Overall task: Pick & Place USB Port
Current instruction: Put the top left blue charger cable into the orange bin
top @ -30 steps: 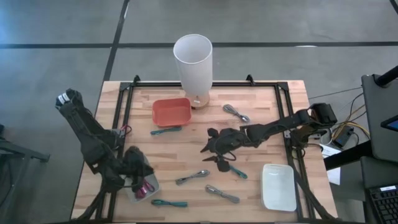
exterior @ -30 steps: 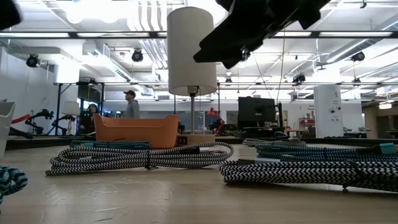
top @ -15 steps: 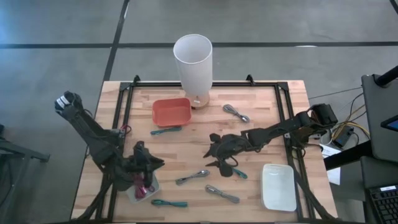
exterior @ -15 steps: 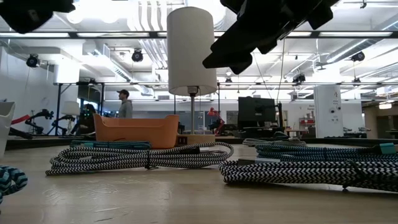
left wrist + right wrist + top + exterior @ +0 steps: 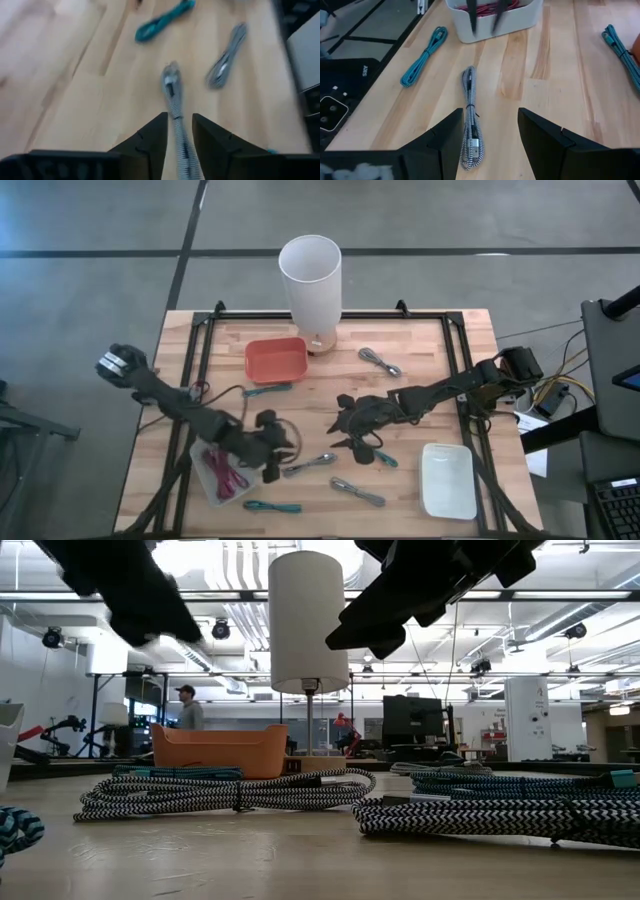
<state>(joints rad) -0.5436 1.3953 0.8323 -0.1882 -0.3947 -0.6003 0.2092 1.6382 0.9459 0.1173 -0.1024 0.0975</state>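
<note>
The wooden table (image 5: 440, 380) carries a tall white lamp (image 5: 310, 275) at its far edge, and every place here is given from this lamp.

The left gripper (image 5: 278, 442) hovers well in front of the lamp, a little to the left arm's side. Its fingers stand apart and hold nothing. The right gripper (image 5: 345, 425) hangs in front of the lamp, a little to the right arm's side, with its fingers partly open and also free.

I think the step in hand is reaching for the grey braided USB cable (image 5: 310, 465), which lies flat on the wood straight in front of the lamp, between the two grippers but nearer to the table's front edge. To grasp it well, the gripper should come down with one finger on each side of the bundle's middle and close across it, not along it.

The orange bin (image 5: 250, 360) stands just beside the lamp; nothing shows inside. The white bin (image 5: 520, 22), far in front and to the left, holds pink cables (image 5: 228, 478). The white tray (image 5: 447, 480), far in front and to the right, looks bare.
</note>
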